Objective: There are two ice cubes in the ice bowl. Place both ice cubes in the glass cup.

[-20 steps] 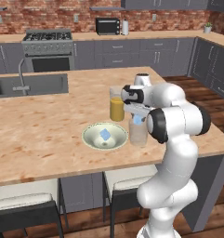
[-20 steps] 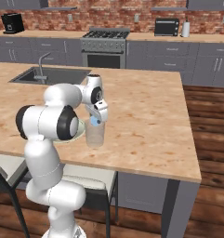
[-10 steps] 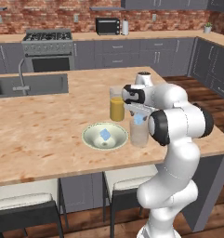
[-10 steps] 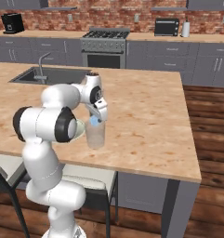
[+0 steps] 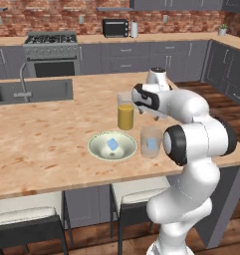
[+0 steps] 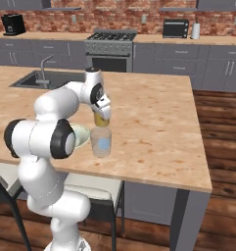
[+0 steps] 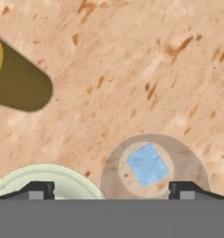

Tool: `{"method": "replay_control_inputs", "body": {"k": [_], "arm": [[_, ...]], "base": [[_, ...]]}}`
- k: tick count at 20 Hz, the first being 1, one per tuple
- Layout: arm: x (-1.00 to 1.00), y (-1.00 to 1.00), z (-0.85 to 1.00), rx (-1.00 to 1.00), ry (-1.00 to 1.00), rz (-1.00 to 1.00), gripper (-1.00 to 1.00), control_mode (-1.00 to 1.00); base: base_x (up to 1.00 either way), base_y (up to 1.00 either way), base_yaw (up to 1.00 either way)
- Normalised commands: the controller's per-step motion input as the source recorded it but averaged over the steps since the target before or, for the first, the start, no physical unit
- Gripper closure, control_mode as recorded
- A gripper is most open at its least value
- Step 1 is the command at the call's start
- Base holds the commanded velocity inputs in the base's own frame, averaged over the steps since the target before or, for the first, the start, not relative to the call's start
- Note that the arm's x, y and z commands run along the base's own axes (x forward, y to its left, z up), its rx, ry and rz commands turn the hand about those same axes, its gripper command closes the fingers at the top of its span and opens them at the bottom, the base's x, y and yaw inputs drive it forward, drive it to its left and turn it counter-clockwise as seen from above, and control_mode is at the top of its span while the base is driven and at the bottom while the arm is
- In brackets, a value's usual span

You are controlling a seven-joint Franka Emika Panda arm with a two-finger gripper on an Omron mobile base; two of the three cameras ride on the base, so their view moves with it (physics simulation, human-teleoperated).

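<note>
— Pale-blue ice cube (image 5: pixel 151 143) resting inside glass cup (image 5: pixel 151 142), right beside ice bowl (image 5: pixel 112 146) on counter (image 5: pixel 47 134). Second ice cube (image 5: pixel 113 144) lying in bowl's middle.

— Gripper (image 7: pixel 111 188) hovering above cup, jaws spread wide, pinching nothing. Orange juice glass (image 5: pixel 125 111) standing just behind bowl, apart from cup.

— From above: cube (image 7: pixel 148 164) flat on cup's bottom.
</note>
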Motion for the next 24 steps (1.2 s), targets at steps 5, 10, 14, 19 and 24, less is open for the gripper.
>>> {"method": "replay_control_inputs", "body": {"k": [5,10,14,19,24], "arm": [[-0.25,0.96,0.03,0.0,-0.13,0.17,-1.0,-1.0],[-0.09,1.0,0.0,0.0,-0.02,0.24,-1.0,-1.0],[-0.01,0.68,-0.19,-0.07,0.0,0.33,-1.0,-1.0],[-0.26,0.17,-0.31,-0.17,-0.03,0.35,-1.0,-1.0],[-0.31,0.0,-0.47,-0.14,0.0,0.39,-1.0,-1.0]], "base": [[0.0,0.0,0.0],[0.0,0.0,0.0],[0.0,0.0,0.0],[0.0,0.0,0.0],[0.0,0.0,0.0]]}}
